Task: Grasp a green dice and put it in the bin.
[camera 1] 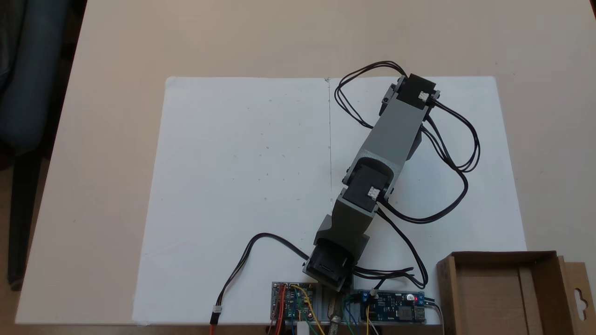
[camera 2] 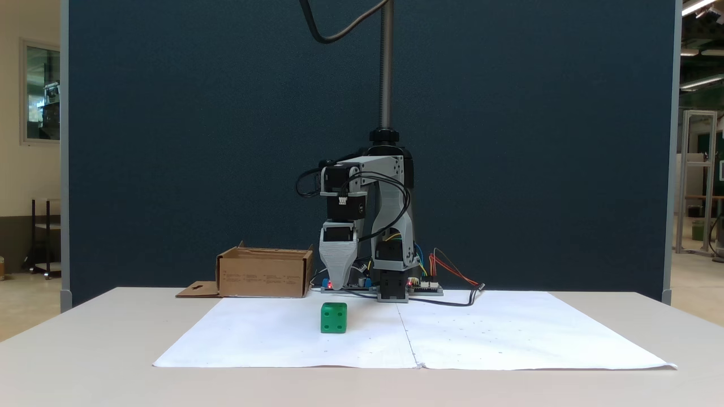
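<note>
Claw (camera 2: pixel 338 282) points down, tip just off the bench (camera 2: pixel 113 339); only one jaw face shows, can't tell if released or clenched. Green dice (camera 2: pixel 334 317) sits in front of and below it, free. Risk: descending clenched knocks dice away. Bin (camera 2: pixel 264 274) beside, left

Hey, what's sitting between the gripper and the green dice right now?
Nothing. In a fixed view from the front, the gripper hangs above and behind the green dice, with bare white paper between them.
</note>
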